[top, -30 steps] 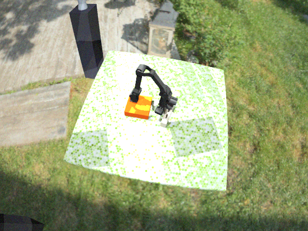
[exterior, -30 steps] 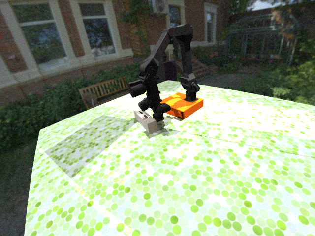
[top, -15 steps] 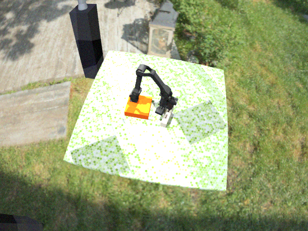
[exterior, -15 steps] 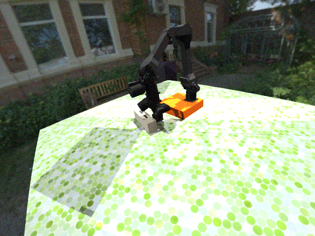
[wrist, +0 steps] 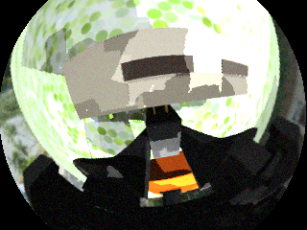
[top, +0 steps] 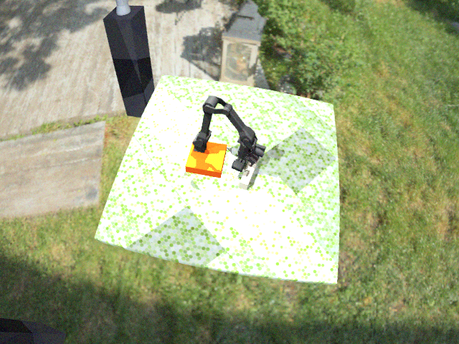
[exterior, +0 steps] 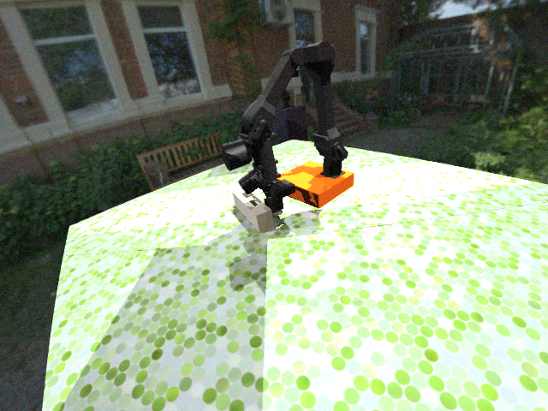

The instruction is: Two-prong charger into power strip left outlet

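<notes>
Power strip: on the desk (top: 222,229) (exterior: 376,287) (wrist: 91,24)
Hand (top: 247,166) (exterior: 273,204) (wrist: 161,126): closed around the charger (wrist: 164,117), beside the power strip (top: 244,183) (exterior: 264,219) (wrist: 98,79)
Prongs (wrist: 167,108): at the strip's near edge, visible outside its slots
Orange block (top: 205,163) (exterior: 324,193) (wrist: 173,165): near the strip

My fingers (exterior: 271,201) point down right beside the power strip (exterior: 255,211), which I take as my landmark. The strip rests on the green-dotted counter (exterior: 398,282). Beyond it, on the side of my base, sits the orange and yellow block (exterior: 335,188) my arm (exterior: 324,97) rises from. Farther behind the strip, past the counter's edge, is a wooden bench (exterior: 183,154).
</notes>
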`<state>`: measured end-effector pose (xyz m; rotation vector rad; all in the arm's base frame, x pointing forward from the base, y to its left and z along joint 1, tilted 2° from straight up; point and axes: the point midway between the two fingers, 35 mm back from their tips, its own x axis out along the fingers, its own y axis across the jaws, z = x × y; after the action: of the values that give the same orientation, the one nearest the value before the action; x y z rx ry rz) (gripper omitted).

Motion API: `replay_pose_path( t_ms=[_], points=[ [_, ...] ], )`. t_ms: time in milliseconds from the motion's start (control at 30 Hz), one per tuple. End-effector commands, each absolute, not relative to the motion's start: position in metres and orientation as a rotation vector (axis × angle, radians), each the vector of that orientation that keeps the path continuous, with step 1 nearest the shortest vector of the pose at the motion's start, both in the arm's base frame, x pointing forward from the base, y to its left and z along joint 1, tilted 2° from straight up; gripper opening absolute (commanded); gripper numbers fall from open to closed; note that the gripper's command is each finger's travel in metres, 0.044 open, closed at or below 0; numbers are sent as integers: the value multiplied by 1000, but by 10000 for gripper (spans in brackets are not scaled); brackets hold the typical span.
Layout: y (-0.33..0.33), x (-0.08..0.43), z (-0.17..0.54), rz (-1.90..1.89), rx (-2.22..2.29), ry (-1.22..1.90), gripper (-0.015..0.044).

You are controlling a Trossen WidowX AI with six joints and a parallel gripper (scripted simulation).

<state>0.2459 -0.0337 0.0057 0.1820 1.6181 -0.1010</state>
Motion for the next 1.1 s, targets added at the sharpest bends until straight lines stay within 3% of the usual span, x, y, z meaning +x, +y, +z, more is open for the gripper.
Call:
replay_pose_path(
  t_ms=[0, 1067],
  points=[
    [-35, 246, 6, -100, 175, 1620, 0],
    [-36, 256, 6, -100, 175, 1619, 0]
  ],
)
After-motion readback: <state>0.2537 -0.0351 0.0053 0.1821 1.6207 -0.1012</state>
